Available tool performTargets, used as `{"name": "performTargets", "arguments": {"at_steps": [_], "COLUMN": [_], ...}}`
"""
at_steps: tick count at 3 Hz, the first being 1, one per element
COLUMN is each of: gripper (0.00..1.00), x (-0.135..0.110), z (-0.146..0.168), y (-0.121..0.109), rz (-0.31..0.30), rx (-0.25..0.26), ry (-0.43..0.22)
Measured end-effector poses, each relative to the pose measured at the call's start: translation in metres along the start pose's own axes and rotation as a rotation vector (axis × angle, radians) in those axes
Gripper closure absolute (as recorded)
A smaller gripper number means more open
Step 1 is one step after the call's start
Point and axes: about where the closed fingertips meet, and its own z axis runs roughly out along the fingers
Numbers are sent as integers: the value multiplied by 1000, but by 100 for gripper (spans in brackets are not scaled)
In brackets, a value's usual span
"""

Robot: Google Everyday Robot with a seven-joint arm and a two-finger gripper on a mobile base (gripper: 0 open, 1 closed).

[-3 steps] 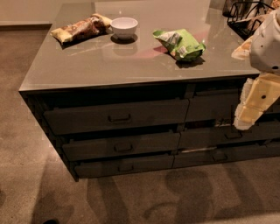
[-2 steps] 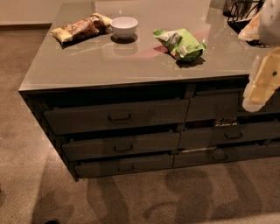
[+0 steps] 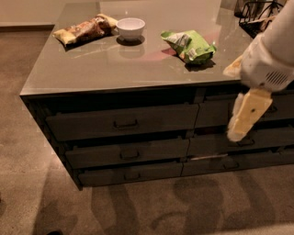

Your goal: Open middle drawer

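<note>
The cabinet shows two columns of three dark drawers. In the left column the middle drawer (image 3: 126, 153) has a medium-height front with a small dark loop handle (image 3: 130, 155). It sits pushed in between the taller top drawer (image 3: 121, 121) and the slim bottom drawer (image 3: 131, 174). My gripper (image 3: 244, 115), cream-coloured below a white wrist, hangs at the right in front of the right column. It covers part of the right middle drawer (image 3: 216, 143), whose handle shows just beside its tip. It touches no handle that I can see.
On the grey countertop (image 3: 115, 69) lie a snack bag (image 3: 85, 30), a white bowl (image 3: 131, 27) and a green chip bag (image 3: 190, 45). A dark wire rack (image 3: 259, 13) stands at the back right. Bare floor (image 3: 138, 206) lies in front of the cabinet.
The gripper first rose towards the right edge, then came down and to the left in front of the right drawer column. The drawers have not moved.
</note>
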Motion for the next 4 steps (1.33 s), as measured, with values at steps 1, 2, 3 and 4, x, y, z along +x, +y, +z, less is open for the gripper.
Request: {"name": "performTargets", "arguments": {"at_steps": [1, 2, 3, 4], "gripper": [0, 0, 0, 0], "x": [5, 31, 29, 22], "z": [73, 160, 154, 220], "y": [23, 62, 61, 56], "rz": [-26, -48, -48, -82], "rx": [-41, -143, -137, -217], "ry": [-52, -75, -72, -87]}}
